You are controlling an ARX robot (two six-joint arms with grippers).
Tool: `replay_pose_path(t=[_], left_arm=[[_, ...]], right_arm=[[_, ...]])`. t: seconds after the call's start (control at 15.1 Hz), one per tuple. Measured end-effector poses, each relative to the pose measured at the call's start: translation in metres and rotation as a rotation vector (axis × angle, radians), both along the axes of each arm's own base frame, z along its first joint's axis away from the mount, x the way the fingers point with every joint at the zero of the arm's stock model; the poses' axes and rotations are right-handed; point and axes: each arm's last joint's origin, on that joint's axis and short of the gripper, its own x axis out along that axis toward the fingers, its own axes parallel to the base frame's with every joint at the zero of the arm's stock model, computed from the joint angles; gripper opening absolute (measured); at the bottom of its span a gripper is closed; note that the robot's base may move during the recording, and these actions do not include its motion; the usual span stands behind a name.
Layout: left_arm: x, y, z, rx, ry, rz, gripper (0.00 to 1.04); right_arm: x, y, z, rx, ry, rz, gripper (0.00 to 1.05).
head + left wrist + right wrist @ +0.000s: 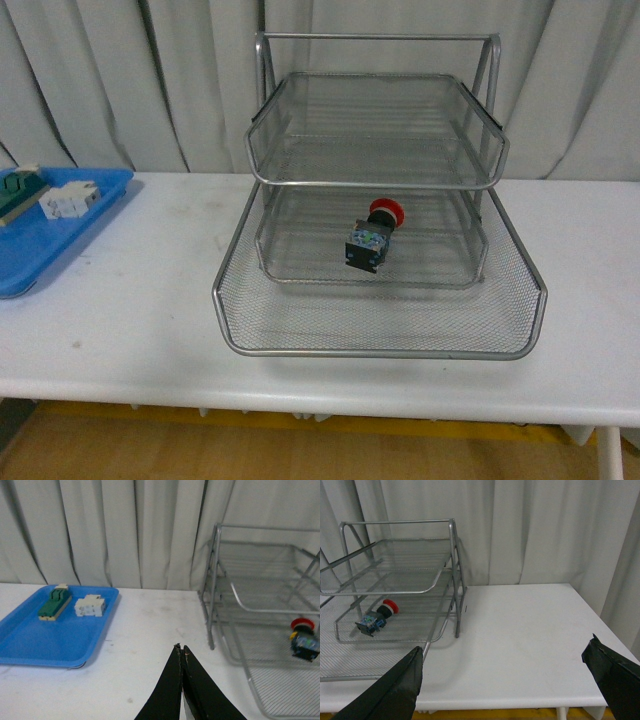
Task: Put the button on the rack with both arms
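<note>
The left tool is closed with nothing between its fingers. The right tool is wide open and empty. Both are over the worktop and well apart from the rack, which stands in the middle of the worktop. The button lies on its side inside the rack, on the middle tier as far as I can see, with its red cap toward the back. Nothing holds it. I judge that the placing is done, and little or nothing is left to do.

Blue tray partly outside front view
</note>
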Motion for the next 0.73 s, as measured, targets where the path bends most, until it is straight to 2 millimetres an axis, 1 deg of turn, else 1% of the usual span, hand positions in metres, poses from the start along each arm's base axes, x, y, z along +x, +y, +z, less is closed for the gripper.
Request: replay_pose_path(t=[0.07, 0.2, 0.26, 0.33, 0.53, 0.66, 0.73], left_arm=[[-0.004, 0.003, -0.004, 0.003, 0.003, 0.003, 0.02], [-0.011, 0.008, -0.006, 0.001, -0.011, -0.017, 0.02], [-0.013, 0.015, -0.008, 0.003, -0.011, -0.003, 0.02], [-0.015, 0.017, -0.010, 0.002, -0.008, 0.020, 0.02], [-0.021, 0.016, -0.015, 0.004, -0.004, -0.005, 0.02], [-0.025, 0.016, -0.016, 0.005, -0.033, -0.004, 0.02], [-0.027, 0.016, -0.023, 0.005, -0.008, -0.004, 0.02]], right_arm=[[0.000, 0.000, 0.000, 0.000, 0.000, 0.000, 0.98], [0.000, 0.000, 0.000, 0.000, 0.000, 0.000, 0.98], [0.000, 0.000, 0.000, 0.000, -0.001, 0.000, 0.98], [0.000, 0.000, 0.000, 0.000, 0.000, -0.001, 0.98], [0.000, 0.000, 0.000, 0.000, 0.000, 0.000, 0.98], [0.000, 0.000, 0.000, 0.000, 0.000, 0.000, 0.98], [0.000, 0.000, 0.000, 0.000, 0.000, 0.000, 0.98]])
